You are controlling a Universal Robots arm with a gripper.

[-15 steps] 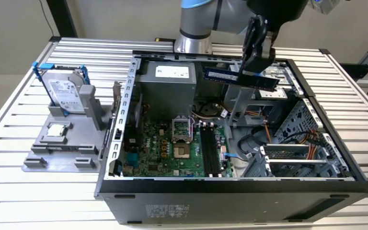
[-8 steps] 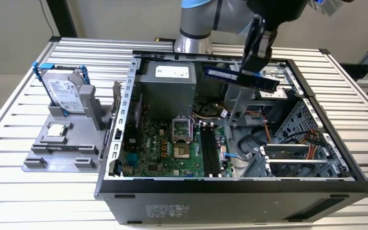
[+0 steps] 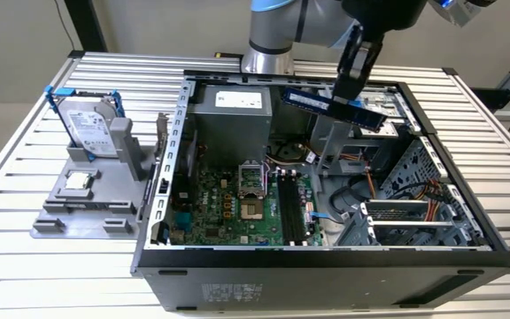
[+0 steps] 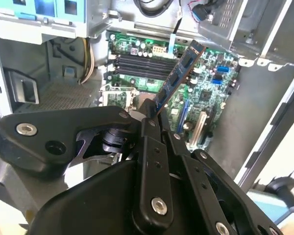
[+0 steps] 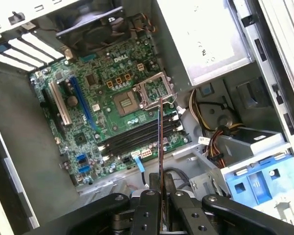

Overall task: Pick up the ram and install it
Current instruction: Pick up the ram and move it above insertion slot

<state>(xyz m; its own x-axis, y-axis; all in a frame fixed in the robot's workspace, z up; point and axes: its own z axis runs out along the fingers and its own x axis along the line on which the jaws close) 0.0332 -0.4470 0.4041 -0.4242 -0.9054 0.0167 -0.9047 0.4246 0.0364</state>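
The black, jointed metal gripper [image 3: 345, 92] is clamped on the ram [image 3: 333, 107], a thin, flat, dark blue board stick with small black chips. It is held tilted in the air above the open grey steel case [image 3: 326, 262], over the metal drive bay and well apart from the green motherboard [image 3: 228, 203]. The long black memory slots [image 3: 292, 207] lie below, with orange and yellow cables [image 3: 372, 181] beside them. A silver hard drive [image 3: 88, 125] stands on a grey plastic stand [image 3: 69, 212] on the ribbed table [image 3: 24, 279].
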